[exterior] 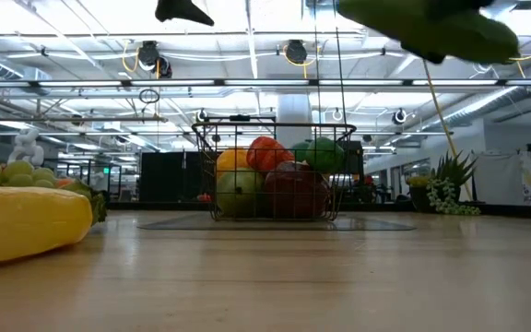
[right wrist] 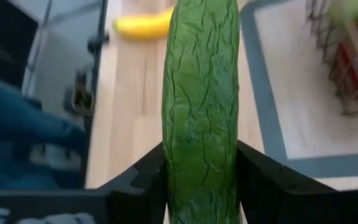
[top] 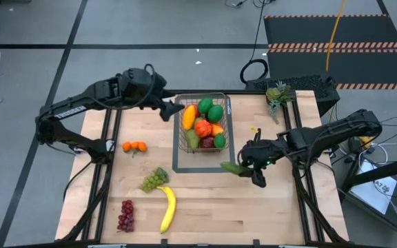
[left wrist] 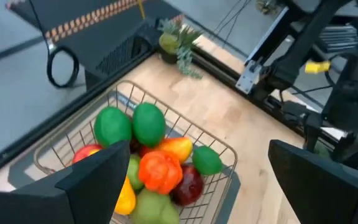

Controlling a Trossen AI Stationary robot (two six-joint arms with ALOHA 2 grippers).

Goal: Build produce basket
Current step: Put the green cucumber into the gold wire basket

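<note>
Cucumber (right wrist: 201,106): clamped in right gripper (top: 252,167), aloft just beside basket (top: 203,124). Basket: mid-table, part-filled. Step, by judgement: carrying to basket. Next: swing over the rim, lower, release. Left gripper (left wrist: 191,180): jaws wide, empty, above basket. Banana (top: 167,209), grapes (top: 125,215): on table.

The counter (top: 267,200) is a pale wooden top with dark rails running along its left and right sides. Near the far edge, about midway, a wire-mesh basket (top: 223,124) full of produce stands on a flat grey rectangular outline (top: 185,167). At the far right corner lies a small spiky green plant (top: 278,96). Toward the left edge sit three small oranges (top: 134,146). Green grapes (top: 154,179) lie near the middle, with a yellow banana (top: 167,209) just beside them toward the near edge. Red grapes (top: 125,215) lie left of the banana.
</note>
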